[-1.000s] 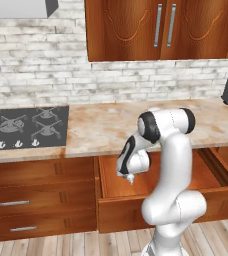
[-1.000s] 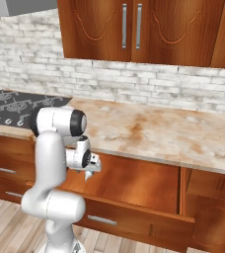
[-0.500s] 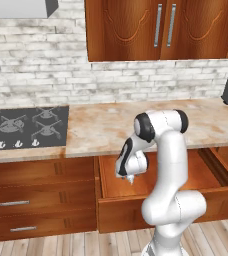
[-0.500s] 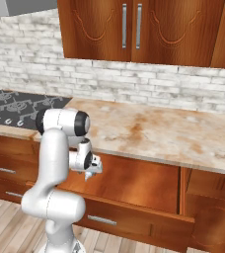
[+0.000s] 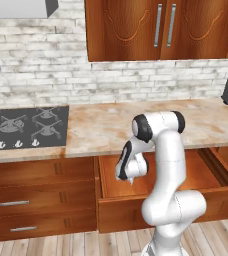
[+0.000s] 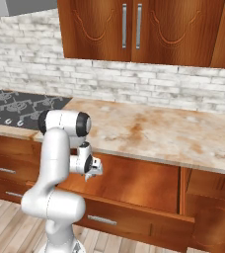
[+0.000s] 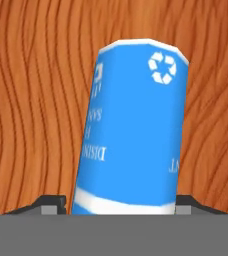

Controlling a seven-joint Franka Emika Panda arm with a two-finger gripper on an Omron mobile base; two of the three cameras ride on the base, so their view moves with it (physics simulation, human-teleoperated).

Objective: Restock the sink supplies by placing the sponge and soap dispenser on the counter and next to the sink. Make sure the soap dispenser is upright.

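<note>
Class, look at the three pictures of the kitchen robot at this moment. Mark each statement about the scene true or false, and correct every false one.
1. The white arm's gripper reaches down into an open brown wooden drawer. True.
2. In the hand view, a slim blue bottle with white print lies between the dark fingertips. True.
3. The blue bottle stands upright on the beige marble-look counter. False: it is in the drawer, over the wooden bottom.
4. The black gas hob is to the right of the open drawer in the left base view. False: it is to the left.
5. The brown upper cabinet doors are shut. True.
</note>
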